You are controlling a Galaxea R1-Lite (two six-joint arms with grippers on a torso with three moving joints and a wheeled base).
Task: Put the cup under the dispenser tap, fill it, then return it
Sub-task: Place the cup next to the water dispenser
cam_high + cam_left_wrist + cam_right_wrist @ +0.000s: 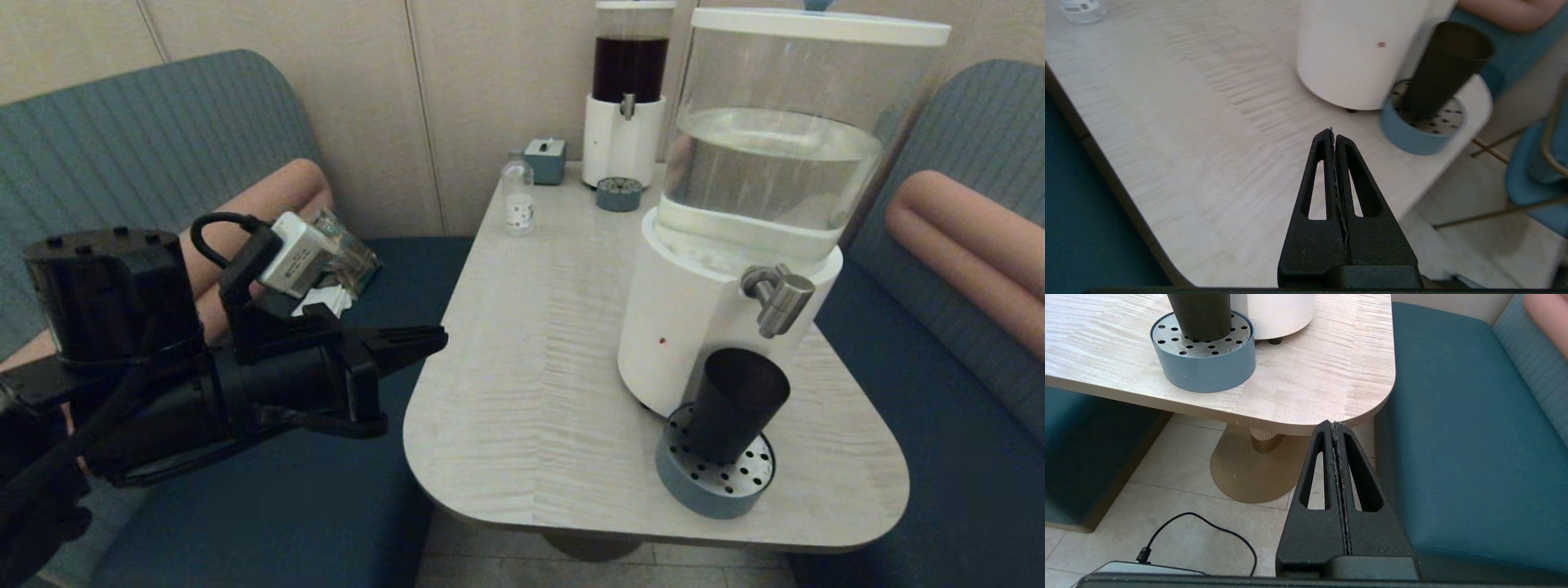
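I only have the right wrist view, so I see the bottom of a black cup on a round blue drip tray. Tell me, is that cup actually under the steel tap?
Observer: Yes. In the head view the plain matte black tapered cup stands on the round blue perforated drip tray, directly below the brushed-steel angled tap of the white-based dispenser.
Operator: Where's the left arm?
Observer: The left gripper hangs off the table's left edge, above the dark blue bench seat, well apart from the cup.
Operator: Are its fingers open?
Observer: No, the left wrist view shows its fingers pressed together, holding nothing.
Operator: Any water in that tank?
Observer: Yes, the clear tank looks roughly half full.
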